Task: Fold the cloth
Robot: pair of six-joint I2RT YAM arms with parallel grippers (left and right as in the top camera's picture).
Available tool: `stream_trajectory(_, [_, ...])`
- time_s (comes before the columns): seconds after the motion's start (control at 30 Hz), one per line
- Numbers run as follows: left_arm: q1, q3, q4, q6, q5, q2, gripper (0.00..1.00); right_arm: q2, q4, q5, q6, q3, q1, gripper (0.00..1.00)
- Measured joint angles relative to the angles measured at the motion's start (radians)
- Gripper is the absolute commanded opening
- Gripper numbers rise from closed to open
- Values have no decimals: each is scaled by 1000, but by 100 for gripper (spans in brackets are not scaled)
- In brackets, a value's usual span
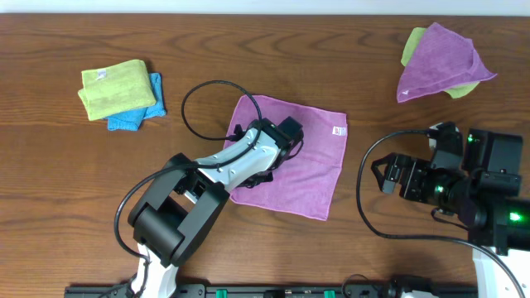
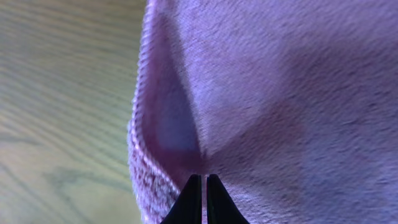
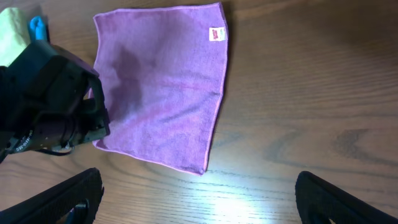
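Cloths: 5. Spread purple cloth (image 1: pixel 306 157) mid-tabletop (image 1: pixel 248 50); left tool (image 2: pixel 203 179) pinched on its left edge. Right tool (image 1: pixel 379 175) wide, empty. Far-left: folded green cloth (image 1: pixel 116 87) on blue cloth (image 1: pixel 132 117). Far-right corner: second purple cloth (image 1: pixel 443 62) on second green cloth (image 1: pixel 412 45).

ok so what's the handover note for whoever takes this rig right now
The left hand is shut, pinching the square purple microfibre cloth near its left edge.
The right hand is open and empty, over the brown wooden table right of the cloth.
The cloth lies spread flat, with no fold made.
Done: edge gripped.
Left: pull that edge slightly outward to straighten it, then release.
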Motion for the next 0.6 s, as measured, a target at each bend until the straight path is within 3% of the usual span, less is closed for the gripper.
stream_trajectory(0.4, [17,-40,-64,0,-27,0,6,0,-112,0,-31,-12,0,99])
stream_trajectory(0.6, [31,-40,-113,0,-27,0,8,-1,-125,-13,-40,-155,0,99])
